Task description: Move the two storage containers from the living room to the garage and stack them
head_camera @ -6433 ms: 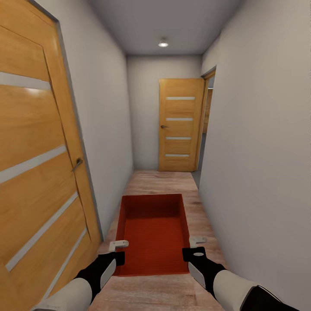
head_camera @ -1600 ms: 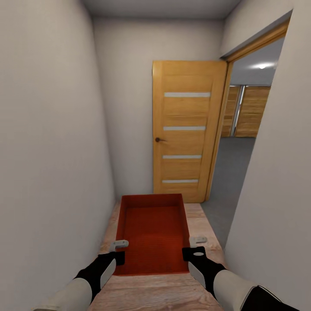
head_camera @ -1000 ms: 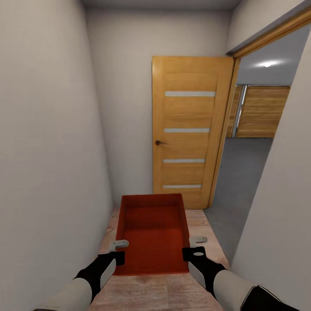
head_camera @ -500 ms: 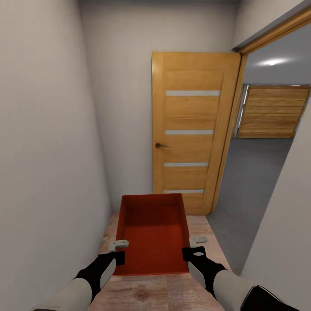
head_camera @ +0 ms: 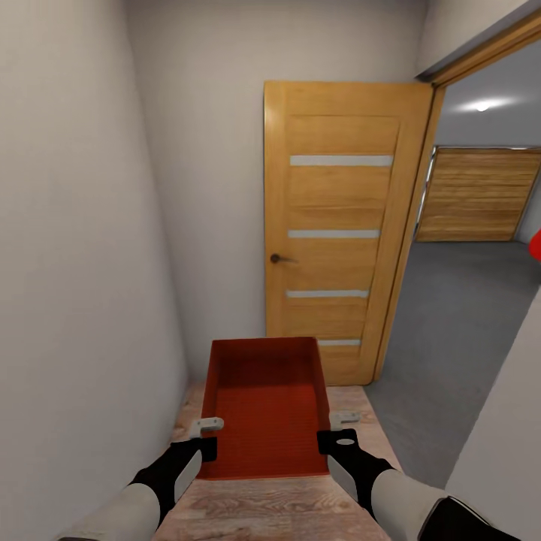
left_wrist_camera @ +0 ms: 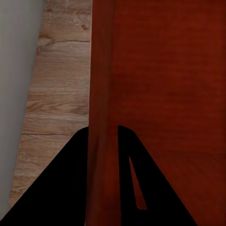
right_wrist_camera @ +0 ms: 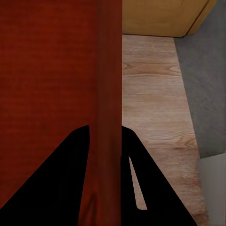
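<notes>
One orange-red storage container [head_camera: 264, 406] hangs in front of me above the light wood plank floor, carried between both arms. My left gripper [head_camera: 210, 432] is shut on its left wall; in the left wrist view the gripper [left_wrist_camera: 103, 128] straddles that wall [left_wrist_camera: 102, 70]. My right gripper [head_camera: 338, 424] is shut on the right wall, and the right wrist view shows the gripper [right_wrist_camera: 104, 128] astride the wall [right_wrist_camera: 111, 70]. The bin is level and has nothing in it. Through the doorway at the right lies the garage with its dark grey floor [head_camera: 451, 315].
A wooden door [head_camera: 334, 225] with pale stripes stands open straight ahead, against the corridor's end wall. White walls close in at left [head_camera: 75, 263] and right [head_camera: 503, 451]. In the garage are a slatted wooden door [head_camera: 477, 194] and a red car's edge [head_camera: 535, 244].
The camera has advanced down the corridor: the striped door is nearer, more of the garage shows, and a red edge has appeared at the right. Both grippers keep the same hold on the container.
</notes>
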### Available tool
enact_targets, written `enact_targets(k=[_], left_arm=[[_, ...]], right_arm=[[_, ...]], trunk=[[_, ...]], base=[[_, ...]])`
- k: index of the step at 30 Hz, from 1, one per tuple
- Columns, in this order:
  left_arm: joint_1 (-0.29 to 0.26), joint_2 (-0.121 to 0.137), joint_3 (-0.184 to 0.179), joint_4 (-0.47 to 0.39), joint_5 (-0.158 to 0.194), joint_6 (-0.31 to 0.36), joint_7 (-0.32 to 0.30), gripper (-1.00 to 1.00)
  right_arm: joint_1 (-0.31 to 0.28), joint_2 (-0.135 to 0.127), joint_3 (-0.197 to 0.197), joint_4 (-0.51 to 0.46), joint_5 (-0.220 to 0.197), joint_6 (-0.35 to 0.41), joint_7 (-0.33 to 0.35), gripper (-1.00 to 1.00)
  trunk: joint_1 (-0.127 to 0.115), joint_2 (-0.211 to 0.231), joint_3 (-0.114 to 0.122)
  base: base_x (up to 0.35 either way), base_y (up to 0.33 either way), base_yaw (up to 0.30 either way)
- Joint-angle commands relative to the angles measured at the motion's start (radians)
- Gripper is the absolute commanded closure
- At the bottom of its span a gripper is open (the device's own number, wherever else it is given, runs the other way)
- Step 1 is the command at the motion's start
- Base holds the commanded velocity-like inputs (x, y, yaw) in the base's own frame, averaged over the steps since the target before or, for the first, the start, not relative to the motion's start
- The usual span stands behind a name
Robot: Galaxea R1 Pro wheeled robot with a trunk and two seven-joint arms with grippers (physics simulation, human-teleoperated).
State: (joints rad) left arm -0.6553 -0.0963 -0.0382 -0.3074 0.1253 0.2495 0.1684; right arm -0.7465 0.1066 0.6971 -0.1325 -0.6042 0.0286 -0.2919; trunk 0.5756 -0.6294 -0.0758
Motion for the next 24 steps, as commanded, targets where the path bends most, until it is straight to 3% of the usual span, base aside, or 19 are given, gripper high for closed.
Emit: enact_targets(k=[1,14,24], left_arm=[[-0.001,0.001,0.021,-0.006,-0.015,-0.015,0.009,1.00],[-0.001,0.002,0.021,-0.006,-0.015,-0.016,0.008,1.00],[-0.001,0.001,0.020,-0.007,-0.015,-0.015,0.008,1.00]], right_arm=[[-0.001,-0.001,-0.008,0.016,-0.020,0.002,-0.001,1.00],[-0.001,-0.001,-0.008,0.016,-0.020,0.002,-0.001,1.00],[-0.001,-0.001,-0.008,0.016,-0.020,0.002,0.000,1.00]], trunk=[[0.001,-0.002,-0.002],[0.001,-0.002,-0.002],[0.001,-0.002,-0.002]], base=[[0.323,0.000,0.000],[0.321,0.000,0.000],[0.054,0.000,0.000]])
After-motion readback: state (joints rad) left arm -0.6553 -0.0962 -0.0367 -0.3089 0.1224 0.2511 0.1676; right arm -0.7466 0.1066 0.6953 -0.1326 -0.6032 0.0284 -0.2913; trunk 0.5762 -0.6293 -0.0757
